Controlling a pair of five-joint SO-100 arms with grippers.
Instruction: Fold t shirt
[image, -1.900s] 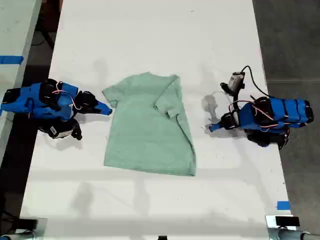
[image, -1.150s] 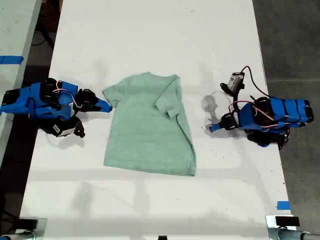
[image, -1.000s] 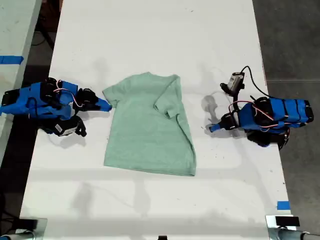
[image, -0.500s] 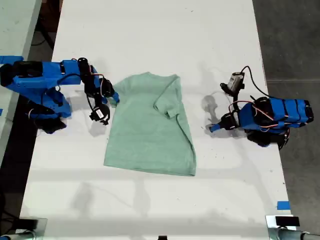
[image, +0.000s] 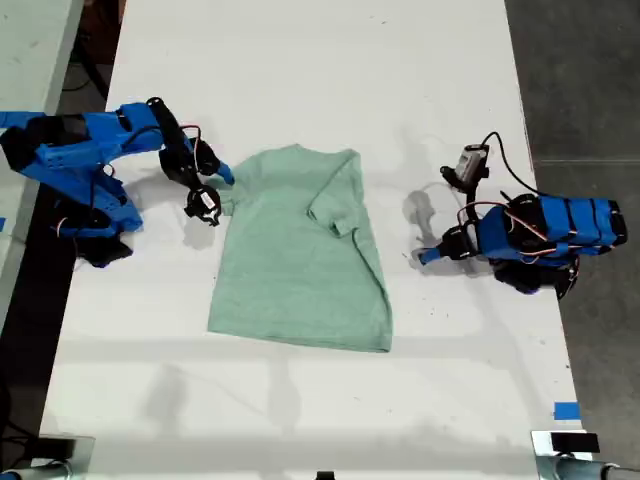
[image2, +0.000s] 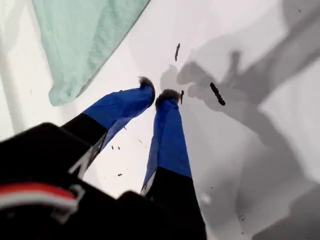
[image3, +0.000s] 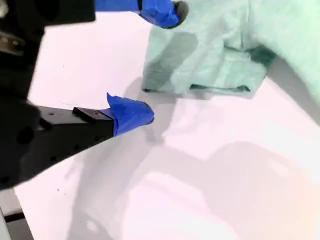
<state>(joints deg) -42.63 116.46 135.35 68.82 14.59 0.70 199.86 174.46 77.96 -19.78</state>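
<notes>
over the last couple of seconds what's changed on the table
My second gripper rose from its folded rest at the exterior view's left and reached to the t shirt's sleeve, jaws open around the sleeve edge, not closed. My first gripper, shut on nothing, and the shirt stayed put.

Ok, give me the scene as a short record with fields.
t shirt: flat on the white table, sleeve on the exterior view's right folded inward
my second gripper: open, jaws straddling the other sleeve's edge
my first gripper: shut, empty, over bare table, apart from the t shirt
fold: partly done
</notes>
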